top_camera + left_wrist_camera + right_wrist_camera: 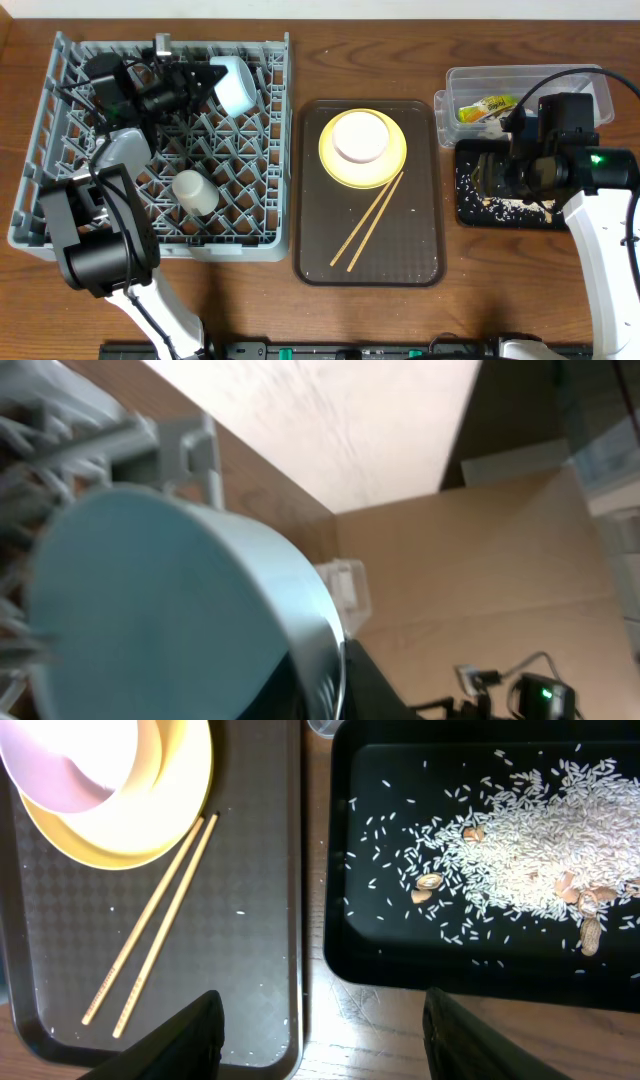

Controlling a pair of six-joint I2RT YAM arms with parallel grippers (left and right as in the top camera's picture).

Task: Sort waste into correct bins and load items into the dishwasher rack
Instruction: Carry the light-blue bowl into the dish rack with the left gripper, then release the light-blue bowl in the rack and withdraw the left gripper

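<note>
Ana: The left gripper (207,82) clamps the light blue plastic bowl (233,85) over the large grey pegged dishwasher rack (230,246); a tilted release could roll it.

Ben: The right gripper (320,1030) gapes empty above the shallow black rice-strewn tray (400,960); dipping could scatter grains.

The rack (240,248) fills the bench's left end, with a cup (195,190) toward its near side and a bowl (235,85) at its far side. Mid-bench lies the serving tray (400,260): a plate (345,178) at its far end, a second bowl (360,137) on that, and chopsticks (368,220) nearer. In the far right corner the tub (590,80) holds a wrapper (484,108). Just before it, the bin tray (480,215) holds rice (520,850).
</note>
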